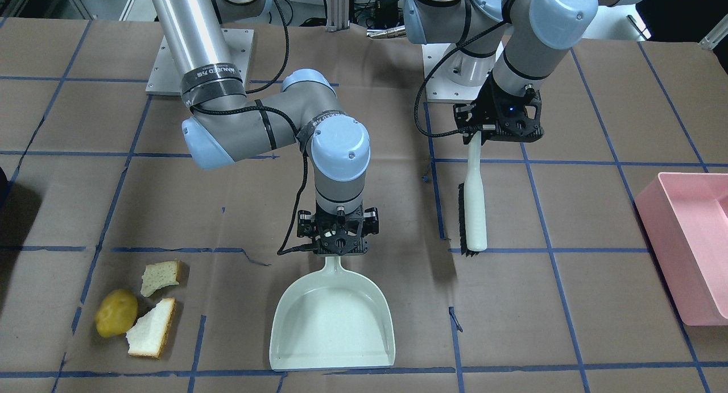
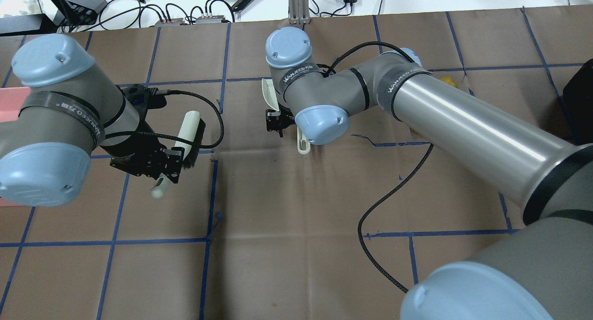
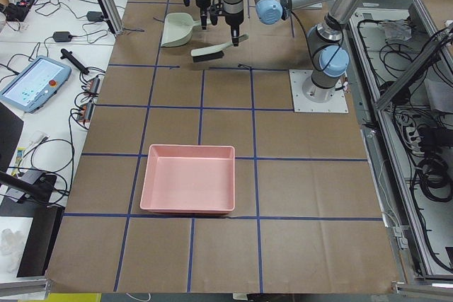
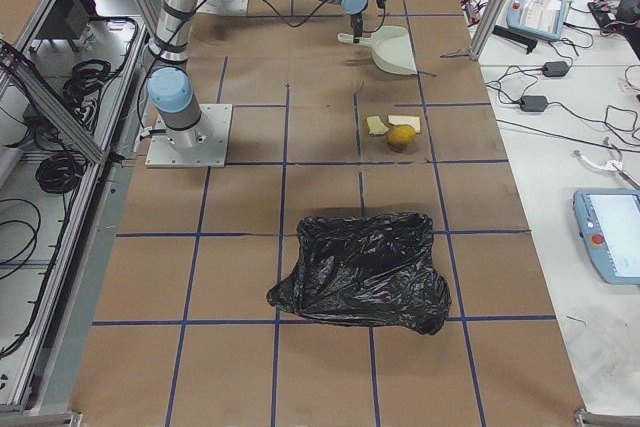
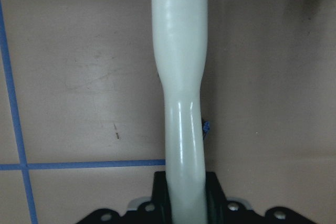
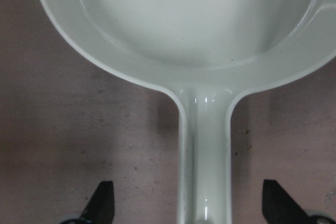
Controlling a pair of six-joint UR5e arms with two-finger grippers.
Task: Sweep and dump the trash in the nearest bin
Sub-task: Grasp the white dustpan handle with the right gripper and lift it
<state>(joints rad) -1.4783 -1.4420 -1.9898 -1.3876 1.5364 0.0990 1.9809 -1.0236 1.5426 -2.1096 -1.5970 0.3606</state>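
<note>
front cam across the table (image 1: 597, 302), steeply down at the robot (image 1: 187, 34), overhead cam behind its shoulders, side cams far back at each table end, wrist cams super close on brush (image 5: 181, 103) and dustpan (image 6: 184, 24), both also in front view

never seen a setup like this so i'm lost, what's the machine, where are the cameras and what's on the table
These are two robot arms bolted to a brown table. Four fixed cameras watch it: one faces the robot, one looks over its shoulders, and one stands at each table end. Two more cameras ride on the wrists.

The left arm has its jaws closed on a brush. The right arm has its jaws open on either side of the handle of a dustpan, not touching it.

The trash is two bread pieces and a round yellow thing. A pink bin sits toward the robot's left end of the table. A black bag sits toward the right end, nearer the trash.
</note>
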